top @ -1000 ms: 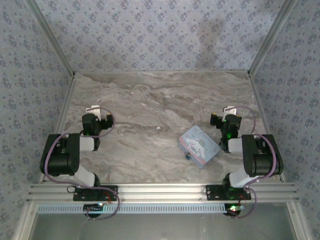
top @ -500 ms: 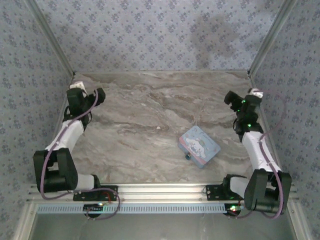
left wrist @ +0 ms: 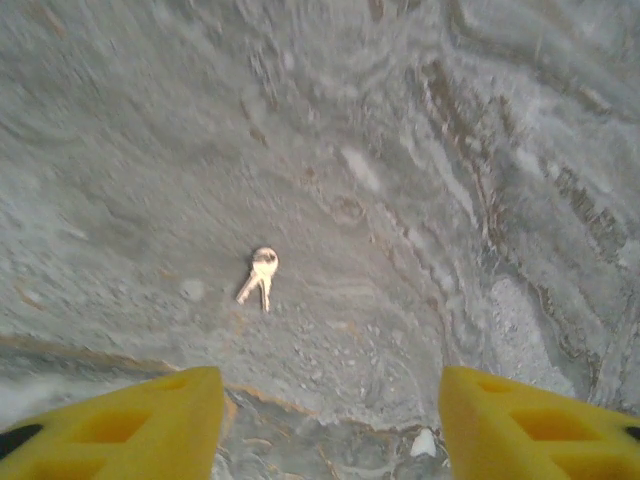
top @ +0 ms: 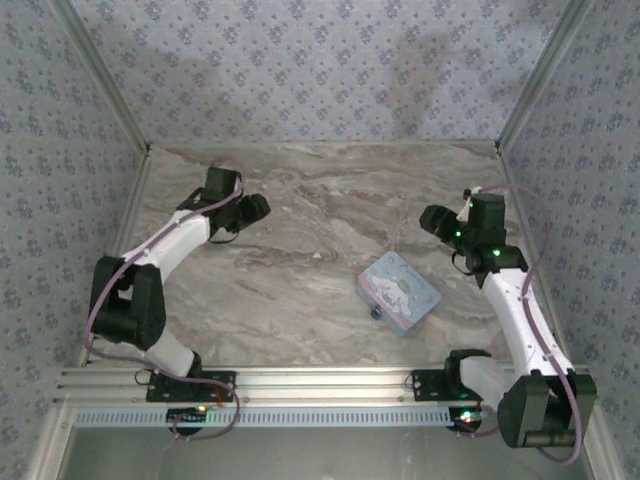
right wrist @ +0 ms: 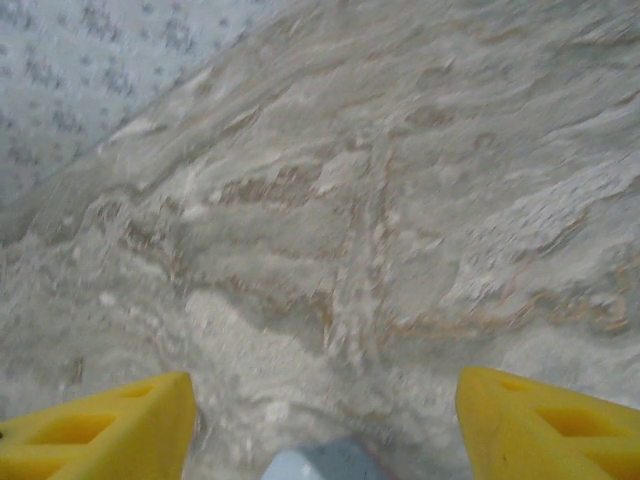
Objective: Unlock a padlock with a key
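The padlock [top: 376, 313] is a tiny dark bluish lump lying against the near-left edge of a pale blue cartoon tin [top: 398, 292]. A small pale key [top: 318, 257] lies on the marble to the tin's upper left. In the left wrist view it shows as two brass keys [left wrist: 260, 275] on a ring, ahead of my left gripper [left wrist: 330, 430]. That gripper [top: 254, 209] is open and empty, hovering left of and behind the key. My right gripper [top: 432, 220] is open and empty too, behind and to the right of the tin, whose corner [right wrist: 315, 462] peeks in between its fingers [right wrist: 100, 430].
The marble table [top: 300, 210] is boxed in by patterned walls at the back and both sides, with metal posts [top: 100, 90] at the corners. A small white chip [left wrist: 424, 443] lies on the marble near the left gripper's right finger [left wrist: 540, 425].
The left arm has swung in from the side wall toward the middle: the left gripper moved right toward the key, the right gripper moved up. The jaws have narrowed somewhat.
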You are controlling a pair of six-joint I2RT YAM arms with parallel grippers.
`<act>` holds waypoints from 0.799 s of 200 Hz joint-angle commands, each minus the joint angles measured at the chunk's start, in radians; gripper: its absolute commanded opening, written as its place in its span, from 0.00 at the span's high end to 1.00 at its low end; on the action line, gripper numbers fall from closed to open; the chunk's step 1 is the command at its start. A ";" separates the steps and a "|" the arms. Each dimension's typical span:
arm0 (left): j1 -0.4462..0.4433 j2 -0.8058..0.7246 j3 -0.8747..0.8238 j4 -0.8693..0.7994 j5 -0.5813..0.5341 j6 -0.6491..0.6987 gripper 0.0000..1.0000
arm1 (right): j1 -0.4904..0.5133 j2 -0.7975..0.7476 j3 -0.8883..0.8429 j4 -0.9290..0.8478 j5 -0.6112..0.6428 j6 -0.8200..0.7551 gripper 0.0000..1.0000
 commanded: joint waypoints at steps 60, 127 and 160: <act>-0.150 0.123 0.143 -0.080 0.027 -0.049 0.40 | 0.121 -0.037 -0.018 -0.295 0.134 0.117 0.24; -0.337 0.323 0.334 -0.041 0.310 0.050 0.38 | 0.127 -0.209 -0.185 -0.463 0.184 0.397 0.20; -0.410 0.395 0.390 -0.028 0.396 0.065 0.37 | 0.144 -0.281 -0.253 -0.441 0.137 0.459 0.20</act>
